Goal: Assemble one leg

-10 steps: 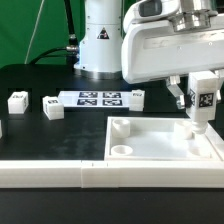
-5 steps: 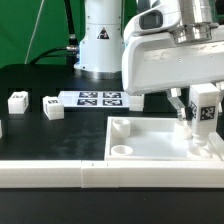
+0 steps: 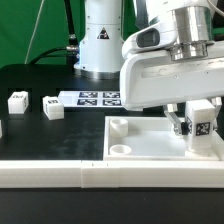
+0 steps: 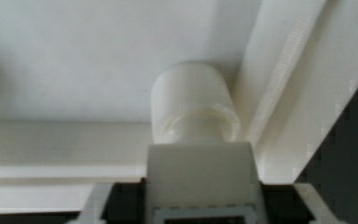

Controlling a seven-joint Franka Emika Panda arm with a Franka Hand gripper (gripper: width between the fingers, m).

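Note:
My gripper (image 3: 197, 122) is shut on the leg (image 3: 201, 128), a white post with a black-and-white tag on its face. I hold it upright over the near right corner of the large white tray-like panel (image 3: 150, 143), its lower end down at the corner socket. In the wrist view the leg (image 4: 197, 165) runs between my fingers and its round end (image 4: 194, 95) sits in the panel's corner beside the raised rim (image 4: 286, 90). Whether it is seated in the socket is hidden.
The marker board (image 3: 97, 98) lies behind the panel. Two loose white legs (image 3: 17, 100) (image 3: 52, 106) lie at the exterior view's left, another small part (image 3: 137, 95) by the marker board. A white rail (image 3: 60, 172) runs along the front. The robot base (image 3: 100, 40) stands behind.
My gripper has moved down with the leg, bringing its lower end from above the panel into the near right corner.

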